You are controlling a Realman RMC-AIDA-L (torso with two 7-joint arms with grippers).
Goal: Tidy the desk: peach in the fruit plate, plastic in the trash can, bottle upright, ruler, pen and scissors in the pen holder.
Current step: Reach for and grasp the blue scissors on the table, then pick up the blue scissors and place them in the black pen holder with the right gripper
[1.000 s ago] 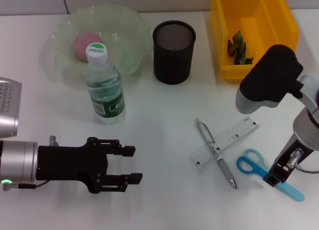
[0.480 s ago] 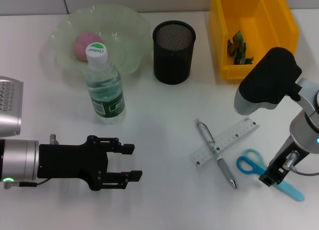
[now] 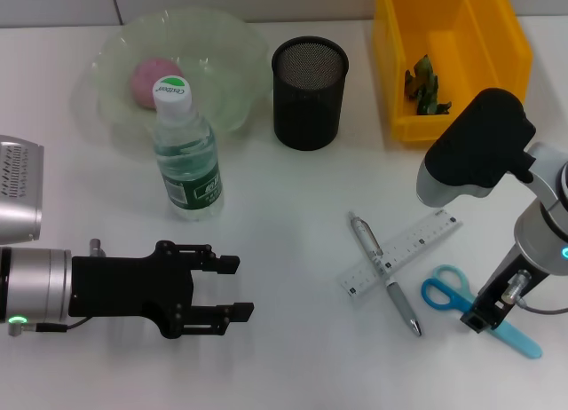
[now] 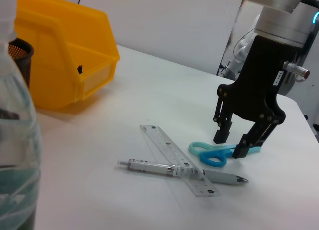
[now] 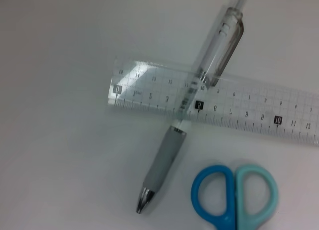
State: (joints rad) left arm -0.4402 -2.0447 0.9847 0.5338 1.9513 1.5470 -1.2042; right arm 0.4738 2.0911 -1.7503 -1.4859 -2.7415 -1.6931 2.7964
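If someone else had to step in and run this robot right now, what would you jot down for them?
Left gripper: open, empty, hovering low over the near-left table.
Right gripper: open, fingers straddling the scissors, not yet closed on them.
Done: peach in the fruit plate; bottle upright beside it; plastic in the yellow trash can.
Left: scissors, ruler and pen lie on the table, the pen and ruler crossed; all three go in the black mesh pen holder, which looks empty.
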